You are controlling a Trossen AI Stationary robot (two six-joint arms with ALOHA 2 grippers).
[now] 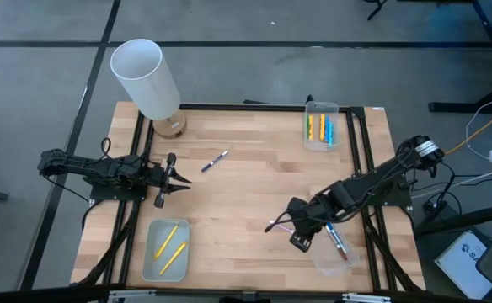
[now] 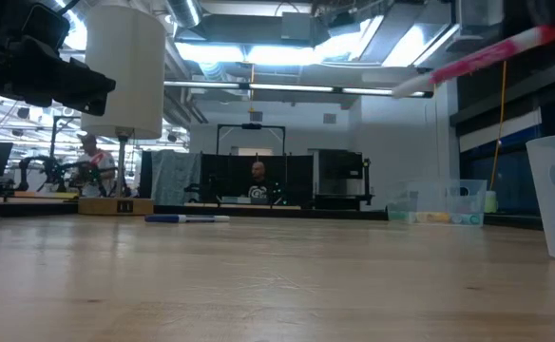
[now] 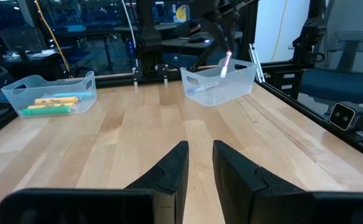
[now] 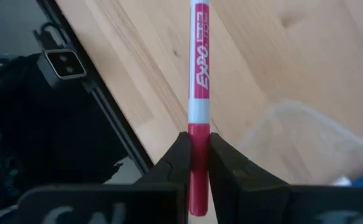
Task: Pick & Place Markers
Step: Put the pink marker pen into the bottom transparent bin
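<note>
Clamped between the right gripper's (image 4: 195, 163) fingers, a pink Expo marker (image 4: 197, 99) fills the right wrist view, its red end pinched at the jaws and its long axis running straight out ahead of them. Seen from overhead, that gripper hangs over the table's front right, beside a clear tray (image 1: 340, 255) already holding one marker.

Largest to smallest: the wooden table (image 1: 246, 210), a white cylinder (image 1: 145, 77) at the back left, the trays, then the markers. A blue marker (image 1: 215, 161) lies loose near the middle, pointing diagonally.

Held only by one end, the pink marker could pivot or slip, and a release off-centre would bounce it off the tray rim (the table edge is close).

Idle at the left edge, the left gripper (image 1: 168, 179) is nearly closed and empty.
</note>
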